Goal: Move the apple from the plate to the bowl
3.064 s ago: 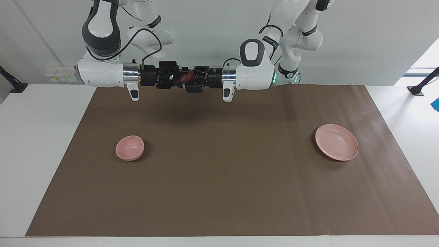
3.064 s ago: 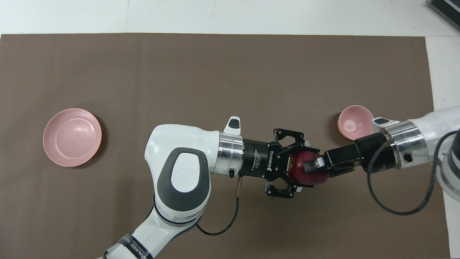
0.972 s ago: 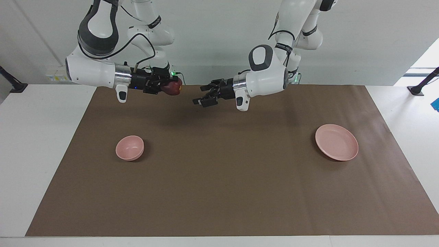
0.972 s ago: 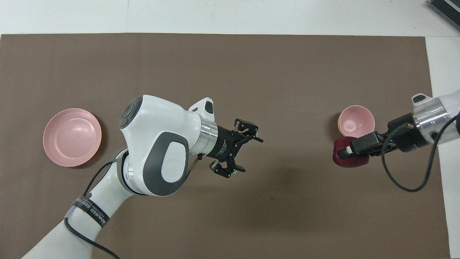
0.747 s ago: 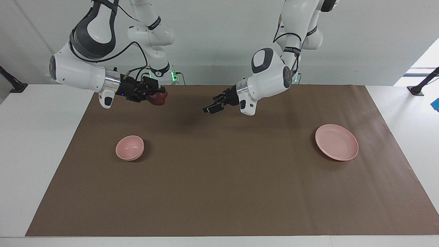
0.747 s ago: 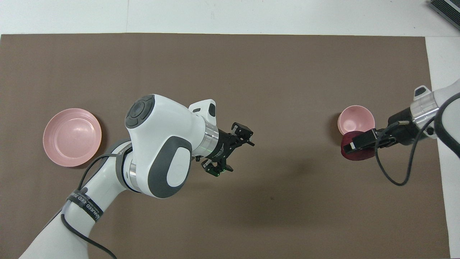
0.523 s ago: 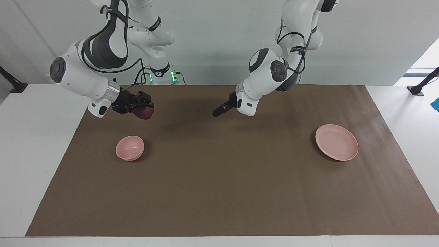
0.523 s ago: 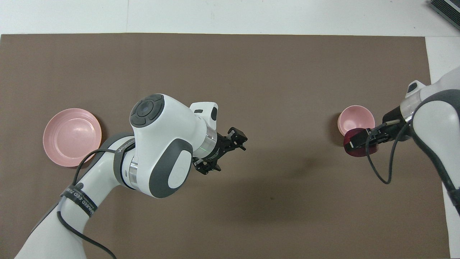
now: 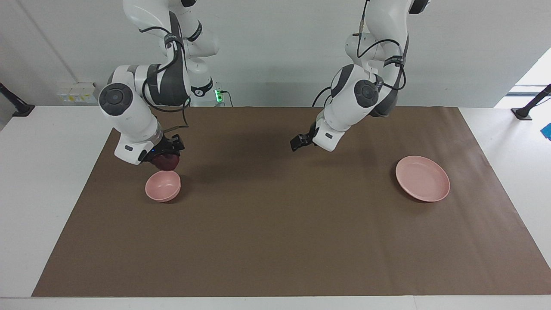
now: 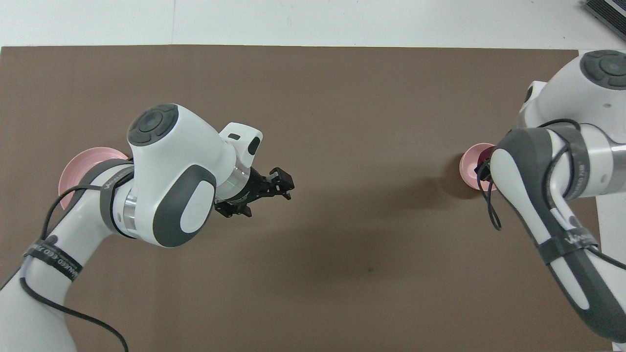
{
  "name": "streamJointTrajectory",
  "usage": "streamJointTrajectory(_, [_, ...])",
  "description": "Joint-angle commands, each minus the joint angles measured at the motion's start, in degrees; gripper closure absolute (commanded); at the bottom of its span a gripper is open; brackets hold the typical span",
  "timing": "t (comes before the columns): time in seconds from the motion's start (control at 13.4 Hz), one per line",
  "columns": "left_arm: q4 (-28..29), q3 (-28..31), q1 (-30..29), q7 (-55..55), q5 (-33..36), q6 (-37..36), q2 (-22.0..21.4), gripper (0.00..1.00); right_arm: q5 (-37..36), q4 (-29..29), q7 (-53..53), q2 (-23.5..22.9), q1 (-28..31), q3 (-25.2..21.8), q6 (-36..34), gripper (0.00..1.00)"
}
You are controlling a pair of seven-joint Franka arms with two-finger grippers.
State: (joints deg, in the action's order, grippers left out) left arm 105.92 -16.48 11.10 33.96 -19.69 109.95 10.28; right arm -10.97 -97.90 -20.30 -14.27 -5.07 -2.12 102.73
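My right gripper (image 9: 165, 156) is shut on the dark red apple (image 9: 168, 163) and holds it pointing down, just above the rim of the small pink bowl (image 9: 162, 186) on the side toward the robots. In the overhead view the right arm covers part of the bowl (image 10: 470, 168) and nearly all of the apple. The wide pink plate (image 9: 422, 178) lies bare toward the left arm's end; the left arm partly covers it in the overhead view (image 10: 80, 166). My left gripper (image 9: 298, 142) is open and empty, up over the mat's middle (image 10: 264, 198).
A brown mat (image 9: 275, 241) covers most of the white table (image 9: 38, 181). A dark object (image 10: 606, 12) lies off the mat at the corner farthest from the robots, toward the right arm's end.
After the handover the right gripper carried the apple toward its own end and lowered it, turning downward, to just above the bowl. The left gripper drew back, empty, toward the plate's end.
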Motion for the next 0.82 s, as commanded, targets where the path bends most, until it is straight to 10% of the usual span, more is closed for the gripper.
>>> streamJointTrajectory(0.0, [-0.5,4.3,-0.2,-7.8,4.1,-4.2,-2.7,0.00,-6.7,1.6,-2.1,-1.7,0.3,1.9,3.2,1.00])
streamJointTrajectory(0.75, [-9.7,19.8,3.1,-29.1,15.6,-7.8,-3.2,0.00,-16.4,-2.7,-2.0,-5.7,-0.6,2.1,9.1,1.00])
